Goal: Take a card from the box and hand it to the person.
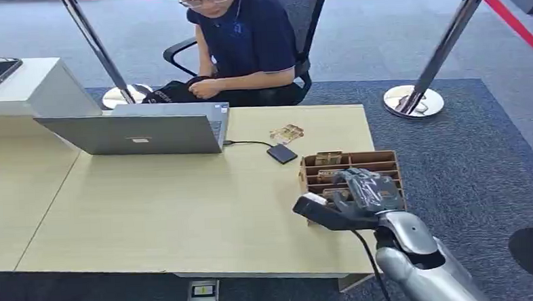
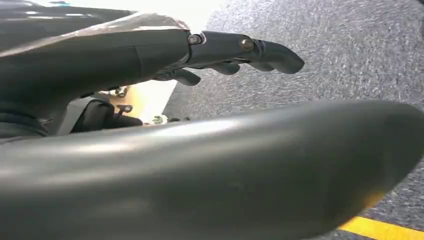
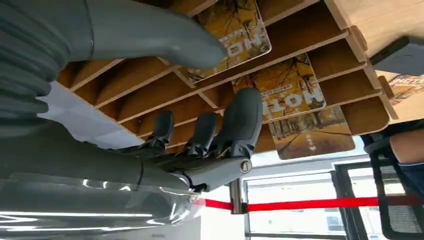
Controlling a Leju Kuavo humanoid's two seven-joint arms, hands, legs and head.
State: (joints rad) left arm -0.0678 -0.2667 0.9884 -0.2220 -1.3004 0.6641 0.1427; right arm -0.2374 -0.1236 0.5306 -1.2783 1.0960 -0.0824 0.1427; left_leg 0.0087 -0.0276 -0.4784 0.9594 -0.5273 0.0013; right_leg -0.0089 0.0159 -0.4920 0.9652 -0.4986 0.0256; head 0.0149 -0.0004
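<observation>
So the cards (image 3: pixel 280 92) are standing in the slots of a wooden box (image 1: pixel 386 160) at the right end of the table, yellow autumn-tree prints with big letters on them. The right hand (image 1: pixel 364 190) is sitting right over the near part of that box. From the wrist camera, its thumb (image 3: pixel 160 37) lies against one card while the darker fingers (image 3: pixel 240 120) reach into the slots by the next card along. Thumb and fingers are apart with a divider and cards between them, and I honestly can't tell if anything is pinched yet or if it's just touching.

The left hand (image 2: pixel 235 52) is hanging off to the side over grey carpet, fingers slightly curled and spread, nothing in them.

Just past the box, further from the right hand, there's a small dark device (image 1: pixel 281 153) with a cable, and a loose card (image 1: pixel 287 132) lying flat beside it. To the left of all that is an open silver laptop (image 1: pixel 141 129).

The table (image 1: pixel 151 210) is light wood. A person (image 1: pixel 245 43) in a dark shirt sits on an office chair on the far side. Behind are chrome stanchion posts (image 1: pixel 417 96) with a red belt, and the floor is grey-blue carpet.
</observation>
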